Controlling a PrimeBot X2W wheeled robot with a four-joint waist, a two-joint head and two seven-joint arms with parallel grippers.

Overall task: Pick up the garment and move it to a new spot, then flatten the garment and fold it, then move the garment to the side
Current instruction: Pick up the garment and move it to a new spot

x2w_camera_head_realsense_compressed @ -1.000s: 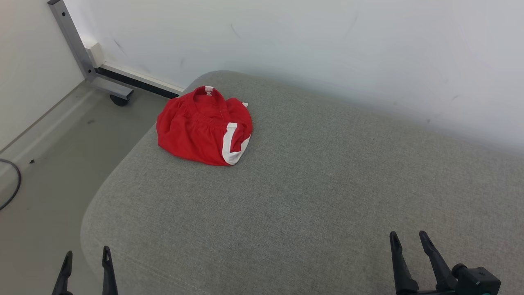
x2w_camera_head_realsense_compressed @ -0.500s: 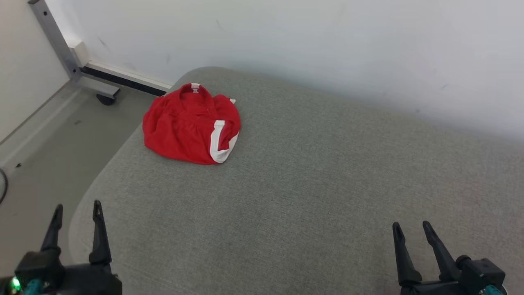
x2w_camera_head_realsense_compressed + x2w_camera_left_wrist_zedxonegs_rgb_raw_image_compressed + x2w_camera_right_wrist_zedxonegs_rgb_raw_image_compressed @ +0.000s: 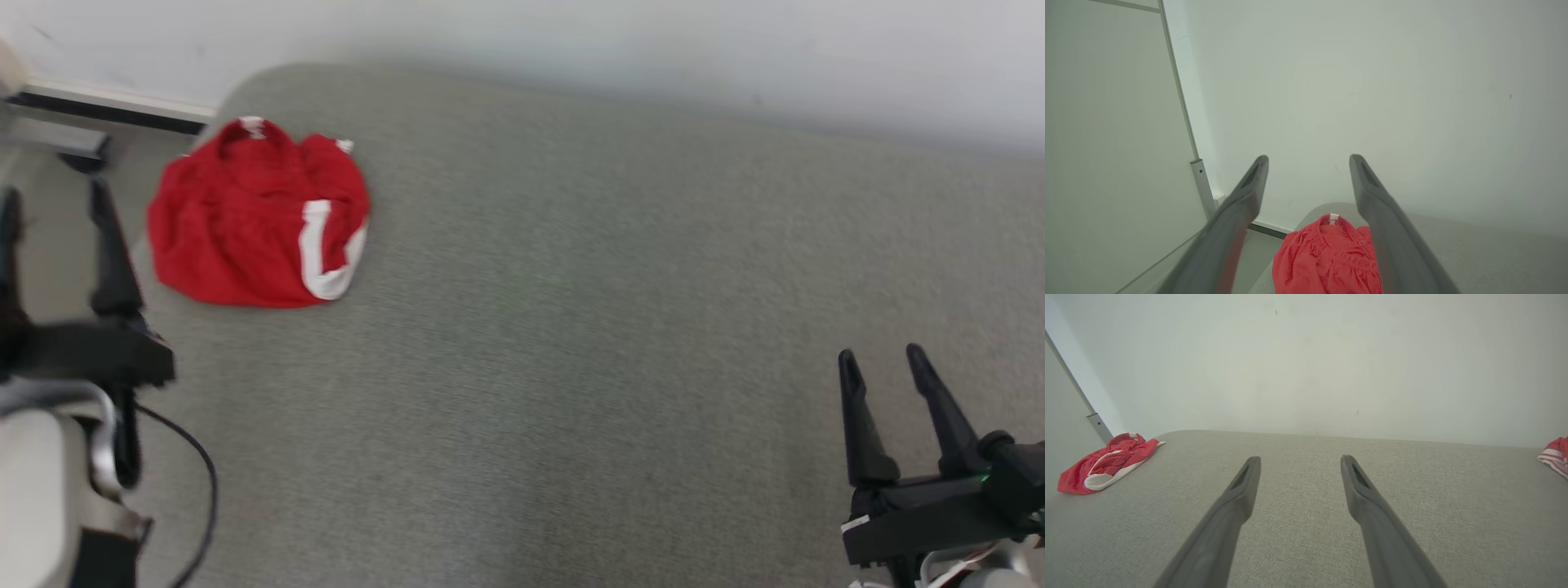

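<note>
Garment (image 3: 245, 220) bunched at cushion (image 3: 612, 327) corner; right wrist view adds striped cloth (image 3: 1555, 455).

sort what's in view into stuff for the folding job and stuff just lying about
For the job: red garment, grey cushion under it, left tool and right tool, both open.
Lying about: striped cloth at the right wrist view's edge, metal post.
</note>
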